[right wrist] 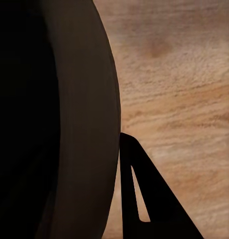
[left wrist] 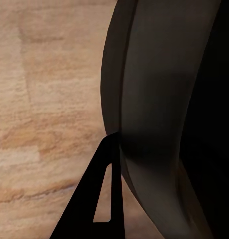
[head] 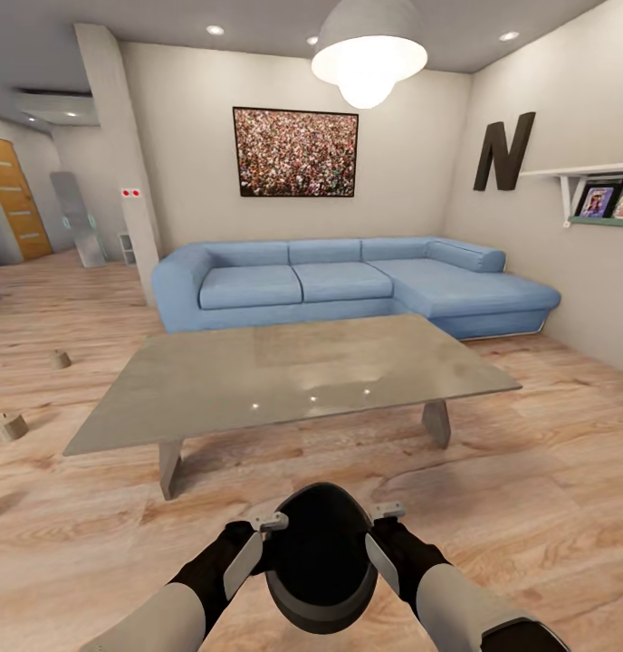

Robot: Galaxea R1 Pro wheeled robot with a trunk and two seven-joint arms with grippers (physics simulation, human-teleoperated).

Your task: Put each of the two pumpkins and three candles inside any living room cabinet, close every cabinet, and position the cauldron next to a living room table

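Note:
The cauldron (head: 321,566), a black round pot with a dark open mouth, hangs low over the wood floor just in front of me. My left gripper (head: 257,541) and right gripper (head: 385,534) grip its rim on opposite sides, each shut on the cauldron's wall. In the left wrist view one dark finger (left wrist: 102,199) lies against the outside of the cauldron (left wrist: 154,99). The right wrist view likewise has a finger (right wrist: 139,194) beside the cauldron (right wrist: 69,124). The grey glossy table (head: 293,376) stands a short way ahead. Two tan candles (head: 60,359) (head: 11,426) sit on the floor at the left.
A blue corner sofa (head: 348,285) stands behind the table against the far wall. A wall shelf (head: 588,186) juts out on the right. Open wood floor runs left toward a hallway with an orange door (head: 17,204).

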